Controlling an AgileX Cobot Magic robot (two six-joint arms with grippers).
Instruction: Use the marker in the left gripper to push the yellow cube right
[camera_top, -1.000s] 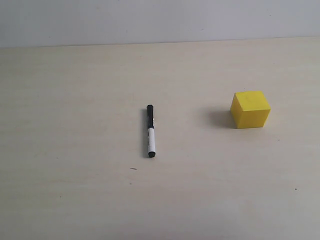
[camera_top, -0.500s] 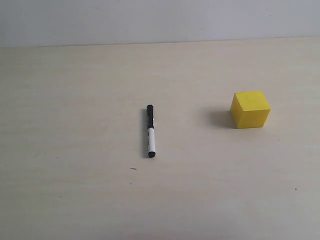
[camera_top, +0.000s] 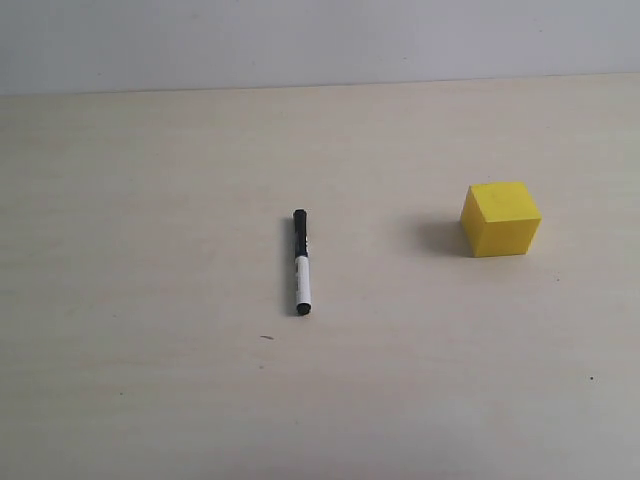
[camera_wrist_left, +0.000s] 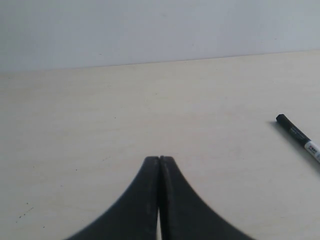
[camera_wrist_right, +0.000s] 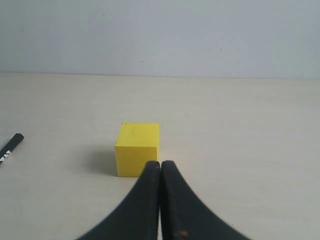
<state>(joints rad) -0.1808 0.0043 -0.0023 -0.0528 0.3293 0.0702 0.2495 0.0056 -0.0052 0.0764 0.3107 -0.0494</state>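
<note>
The marker (camera_top: 301, 262) lay loose on the worktop (camera_top: 150, 200) at the frame centre, black cap toward the top, its barrel print too small to read; the yellow cube (camera_top: 500, 219) stood at middle right, well apart. The left claw (camera_wrist_left: 159, 160) and the right claw (camera_wrist_right: 160, 163) were both pressed closed on nothing.

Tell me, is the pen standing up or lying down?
Lying down: the marker rests flat along the table, with nothing holding it.

Bright yellow cube (camera_top: 500, 218), black-and-white marker (camera_top: 301, 262)
</note>
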